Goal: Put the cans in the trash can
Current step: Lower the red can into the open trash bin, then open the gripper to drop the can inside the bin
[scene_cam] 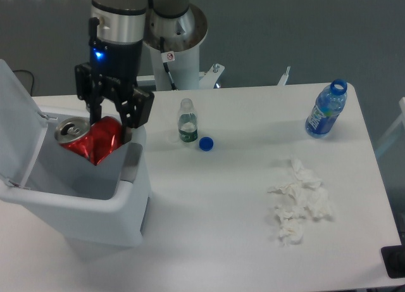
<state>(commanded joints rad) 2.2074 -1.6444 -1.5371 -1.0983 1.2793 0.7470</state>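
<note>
White tabletop (221,203) under a grey backdrop carries the open bin (82,203) at its left end. Over the bin's opening, the claw (109,122) pinches the crushed red can (92,140) between its fingers; the can hangs just below and left of the claw, silver top facing left, its lower part above the rim. Right of the bin stand 1 small bottle (186,121) and a blue cap (205,143), then crumpled tissues (299,203) and a blue bottle (326,109).

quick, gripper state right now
Gripper: closed, holding the crushed red can over the open trash can.
</note>
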